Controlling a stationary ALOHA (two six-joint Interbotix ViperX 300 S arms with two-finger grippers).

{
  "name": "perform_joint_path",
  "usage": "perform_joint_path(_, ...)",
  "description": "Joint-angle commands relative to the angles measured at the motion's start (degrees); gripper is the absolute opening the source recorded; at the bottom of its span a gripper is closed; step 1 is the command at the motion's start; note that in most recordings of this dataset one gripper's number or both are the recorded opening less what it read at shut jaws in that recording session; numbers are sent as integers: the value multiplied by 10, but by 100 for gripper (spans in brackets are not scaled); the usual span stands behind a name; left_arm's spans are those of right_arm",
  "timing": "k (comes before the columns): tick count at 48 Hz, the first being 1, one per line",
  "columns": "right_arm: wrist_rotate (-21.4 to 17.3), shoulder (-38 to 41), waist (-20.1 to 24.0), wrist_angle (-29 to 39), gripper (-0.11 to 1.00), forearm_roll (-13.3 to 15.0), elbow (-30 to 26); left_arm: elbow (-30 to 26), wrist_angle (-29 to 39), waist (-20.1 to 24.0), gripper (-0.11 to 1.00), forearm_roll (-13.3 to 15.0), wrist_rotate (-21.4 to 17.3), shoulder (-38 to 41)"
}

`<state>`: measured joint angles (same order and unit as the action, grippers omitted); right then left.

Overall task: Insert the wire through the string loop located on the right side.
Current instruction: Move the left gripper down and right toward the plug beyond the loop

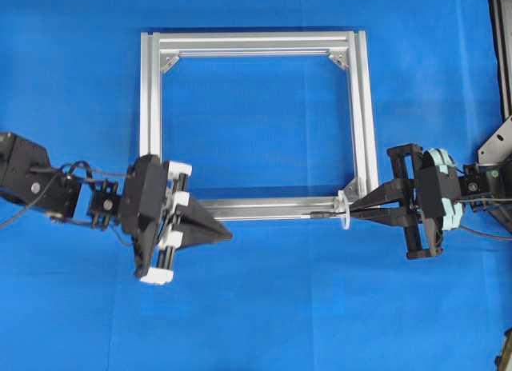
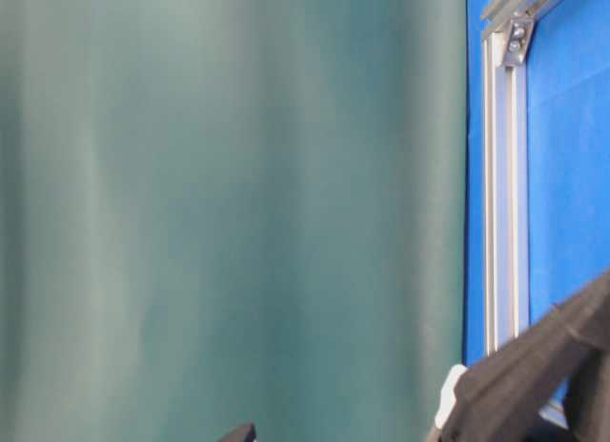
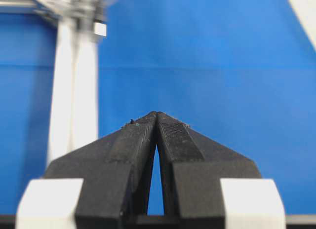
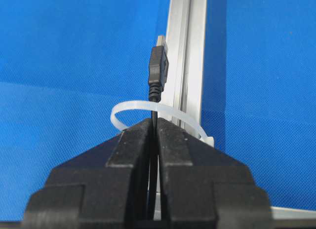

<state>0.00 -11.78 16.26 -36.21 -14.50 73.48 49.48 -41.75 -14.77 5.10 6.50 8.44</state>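
Overhead: the right pincer [image 1: 352, 209] pinches the wire [image 1: 322, 214] at the string loop [image 1: 344, 210] beside the aluminium frame [image 1: 150, 107] on the blue worktop [image 1: 80, 67]; the left pincer [image 1: 228, 237] is pressed together, empty. Right wrist: the plug tip [image 4: 158, 66] pokes past the loop; feeding it on straight would avoid snagging the frame rail.

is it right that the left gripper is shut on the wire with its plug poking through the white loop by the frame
Not the left. The right gripper is shut on the wire, its plug past the white loop beside the frame, as the right wrist view shows. The left gripper is shut on nothing.
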Motion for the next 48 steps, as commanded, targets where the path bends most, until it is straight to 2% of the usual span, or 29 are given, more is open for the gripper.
perform_joint_path(1, 0, -4, -1, -4, -3, -1, -8, -4, -3, -5, 0, -2, -1, -19)
perform_joint_path(15, 0, -4, 0, -4, -3, -1, -8, -17, -2, 4, 0, -2, -3, -16)
perform_joint_path(24, -1, -4, -1, -4, -3, 0, -9, -54, 9, 16, 0, -2, -9, -4)
perform_joint_path(34, 0, -4, -1, -4, -3, 0, -9, -141, 86, 36, 0, -2, -13, 28)
perform_joint_path(48, -1, -4, -1, -4, -3, -1, -10, -263, 180, 65, 0, -3, -40, 82)
